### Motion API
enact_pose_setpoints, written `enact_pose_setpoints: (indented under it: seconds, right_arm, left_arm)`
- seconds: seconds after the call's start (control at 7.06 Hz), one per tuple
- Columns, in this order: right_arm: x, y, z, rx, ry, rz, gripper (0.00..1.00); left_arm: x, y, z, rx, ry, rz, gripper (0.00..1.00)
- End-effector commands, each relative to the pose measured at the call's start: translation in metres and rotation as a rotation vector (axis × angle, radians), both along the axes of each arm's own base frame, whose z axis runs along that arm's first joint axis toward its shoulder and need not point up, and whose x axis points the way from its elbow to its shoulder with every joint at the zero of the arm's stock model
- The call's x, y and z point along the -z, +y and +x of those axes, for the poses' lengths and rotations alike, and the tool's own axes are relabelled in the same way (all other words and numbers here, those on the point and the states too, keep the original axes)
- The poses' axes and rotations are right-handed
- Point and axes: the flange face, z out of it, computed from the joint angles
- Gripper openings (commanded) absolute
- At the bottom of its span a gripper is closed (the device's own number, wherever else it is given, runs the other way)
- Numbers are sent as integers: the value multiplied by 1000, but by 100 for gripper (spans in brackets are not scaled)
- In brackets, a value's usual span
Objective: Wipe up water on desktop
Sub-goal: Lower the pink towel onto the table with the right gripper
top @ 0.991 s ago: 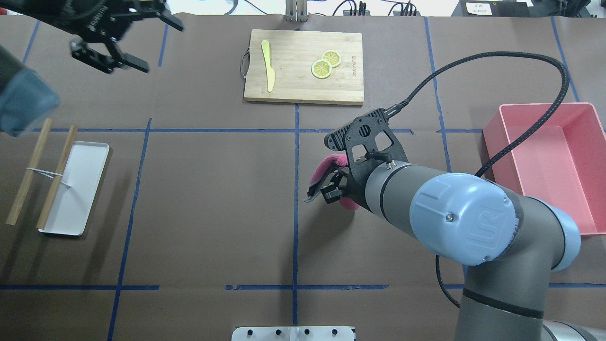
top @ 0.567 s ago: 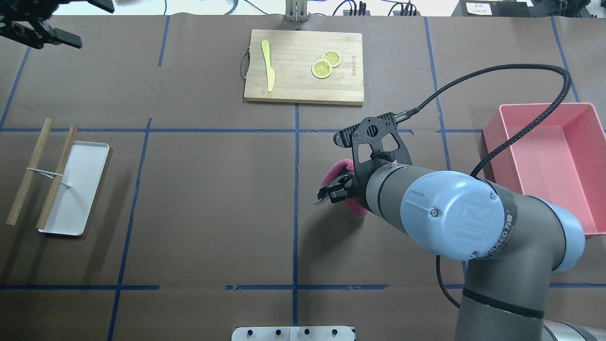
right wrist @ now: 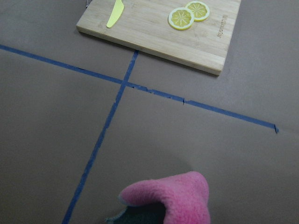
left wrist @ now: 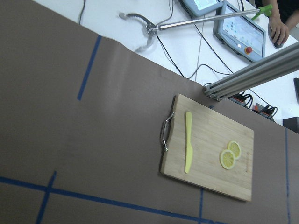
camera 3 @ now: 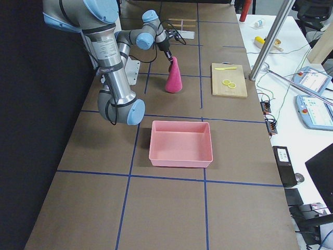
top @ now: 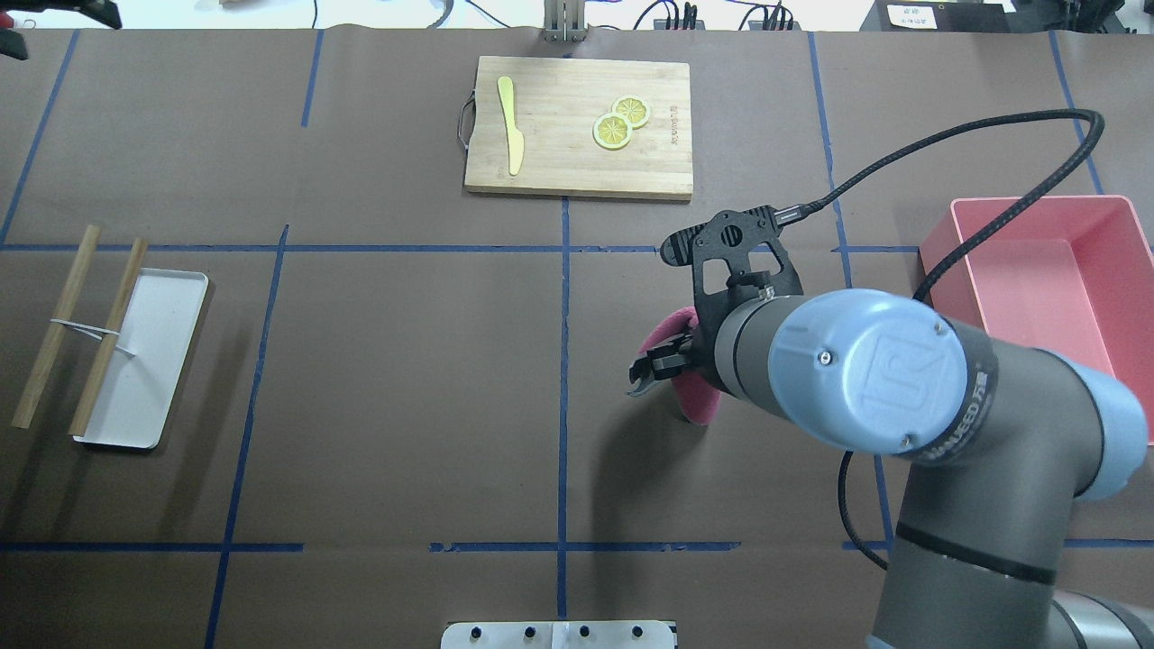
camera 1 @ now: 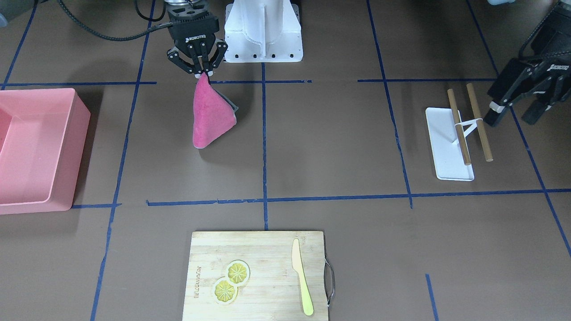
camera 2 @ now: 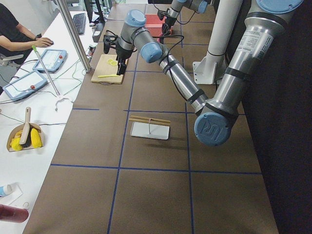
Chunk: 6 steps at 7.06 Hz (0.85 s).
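Bench [camera 1: 312, 147] — matte brown, taped into rectangles with blue lines. No wet patch can be made out on it in any view; the water may be too thin to show.

Right hand [camera 1: 203, 72]: fingers pressed together on the top corner of a pink cloth [camera 1: 209, 118]. The cloth hangs as a cone in the rectangle in front of the robot base, on the right arm's side of the centre tape line. Its lower edge looks to be resting on the bench, though contact is hard to confirm. A grey underside shows at one fold.

Left hand [camera 1: 513, 113]: fingers spread, holding nothing, hanging off to the far side beside the white tray [camera 1: 446, 151] with its two wooden rods [camera 1: 468, 120].

Step in hand, as I judge it: the cloth is gripped and positioned but bunched, not flat — the wipe itself is in its early part.

Next move calls for lowering the corner so more cloth lies on the surface, then dragging it across the wet area with light downward pressure, staying well apart from the bamboo cutting board [camera 1: 267, 249] and the pink bin [camera 1: 58, 151].
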Motion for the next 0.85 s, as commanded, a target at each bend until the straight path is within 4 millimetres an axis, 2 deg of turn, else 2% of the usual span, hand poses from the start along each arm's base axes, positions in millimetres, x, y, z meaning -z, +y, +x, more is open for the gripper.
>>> enact_pose_setpoints:
  seconds: [0.0, 0.14, 0.71]
  right_arm:
    - [-9, -14, 16, 45, 16, -117, 0]
    - [-8, -19, 24, 73, -9, -166, 0]
    - [-15, 9, 11, 241, -19, -412, 0]
  left_arm:
    - [-23, 6, -4, -18, -66, -31, 100]
    - [-32, 8, -4, -23, -73, -43, 100]
    - [-56, 15, -6, -31, -80, -77, 100]
